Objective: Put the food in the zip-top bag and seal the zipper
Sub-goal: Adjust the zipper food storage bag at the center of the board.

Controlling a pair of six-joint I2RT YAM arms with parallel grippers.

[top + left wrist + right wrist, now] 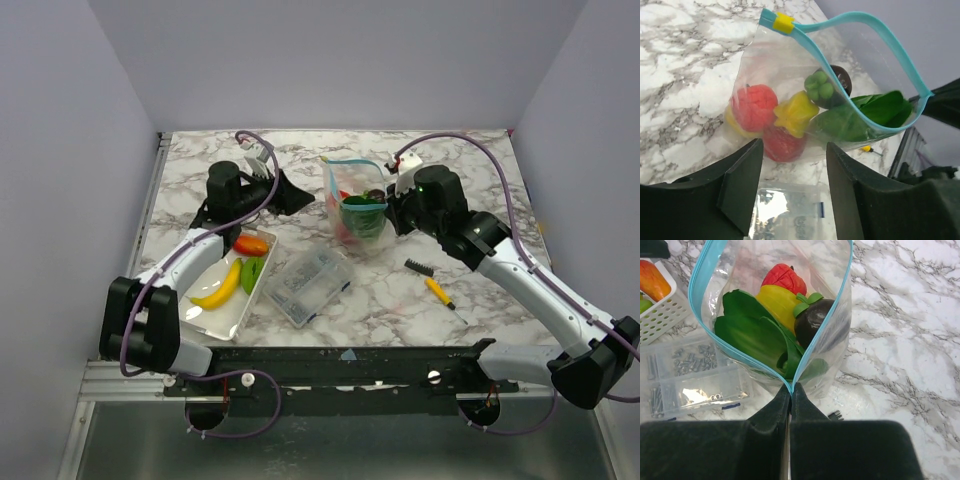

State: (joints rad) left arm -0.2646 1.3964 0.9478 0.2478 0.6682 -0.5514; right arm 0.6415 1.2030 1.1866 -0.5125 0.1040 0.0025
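The zip-top bag stands open on the marble table, its blue zipper spread in a wide loop. Inside lies food: a red piece, a yellow piece, green leaves and a dark round piece. My right gripper is shut on the near end of the zipper, pinching both strips together. My left gripper stands open a short way left of the bag, with nothing between its fingers. A banana, a green piece and an orange-red piece lie in the tray.
The white tray sits front left. A clear rigid box of screws lies in front of the bag. A small yellow-handled screwdriver and a black toothed piece lie to the front right. Purple walls close in the table.
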